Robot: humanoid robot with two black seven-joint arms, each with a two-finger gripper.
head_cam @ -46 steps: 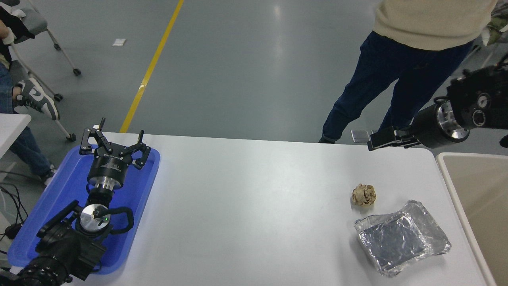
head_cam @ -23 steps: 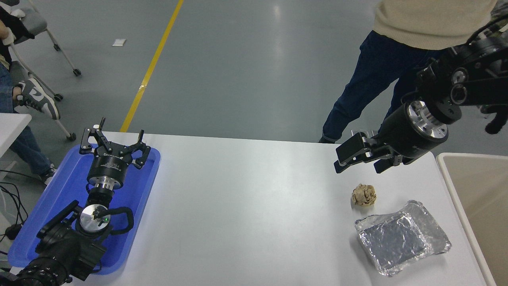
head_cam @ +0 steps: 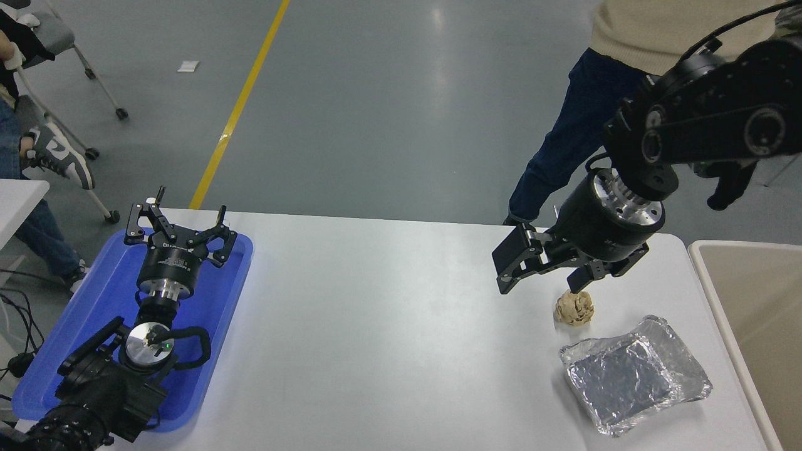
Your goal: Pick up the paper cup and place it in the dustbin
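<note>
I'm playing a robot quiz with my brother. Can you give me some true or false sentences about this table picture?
1. The right gripper is holding a paper cup. False: it is open and holds nothing; no cup is in view.
2. The paper ball lies beside the foil tray. True.
3. The left gripper hangs over the blue tray. True.
4. The dustbin is at the table's left end. False: it is at the right edge.

Blue tray [head_cam: 106, 313], crinkled silver foil tray [head_cam: 636, 374]
</note>
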